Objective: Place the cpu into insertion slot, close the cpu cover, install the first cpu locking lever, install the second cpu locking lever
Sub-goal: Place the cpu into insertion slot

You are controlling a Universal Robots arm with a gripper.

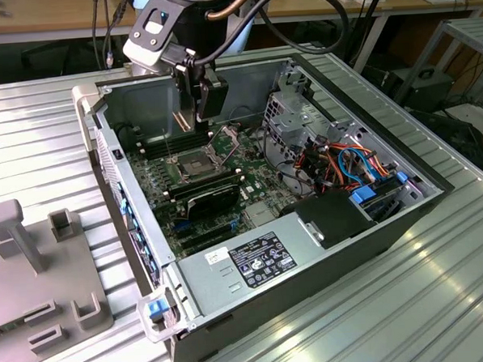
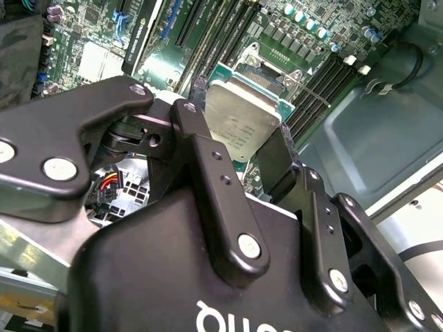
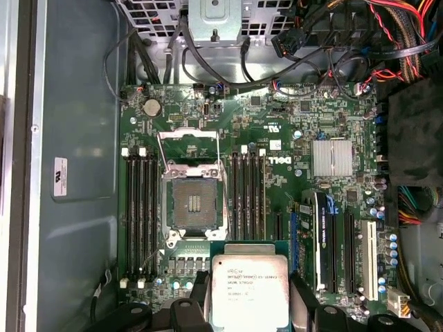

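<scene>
the black two-fingered gripper [image 3: 249,278] is closed partway on the flat square cpu with a dull silver-grey metal top [image 3: 249,296]; its black fingers [image 2: 208,155] press on two opposite edges of the chip, which is carried level with its metal face up toward the wrist; the cpu is clear of the board and touches nothing but the fingers;

outward from the chip, the square insertion slot with its dark pin field and silvery rim [image 3: 194,204] lies well apart from it, not beneath it; in the first wrist view the slot sits ahead of the fingertips and off to one side, toward the bare grey case wall, with a row of small round capacitors [image 3: 181,283] beside the chip; the cpu's edges run roughly parallel to the slot's edges, so the gap looks like a sideways and forward offset, not a twist;

the slot stands open and unfilled; the thin silvery cpu cover frame [image 3: 188,131] is swung up on the slot's far side; long black memory slots [image 3: 138,207] flank the socket on the green motherboard [image 3: 277,111];

in the exterior view the gripper [image 1: 191,123] hangs inside the open grey computer case [image 1: 140,105], above the socket area [image 1: 188,163].
</scene>
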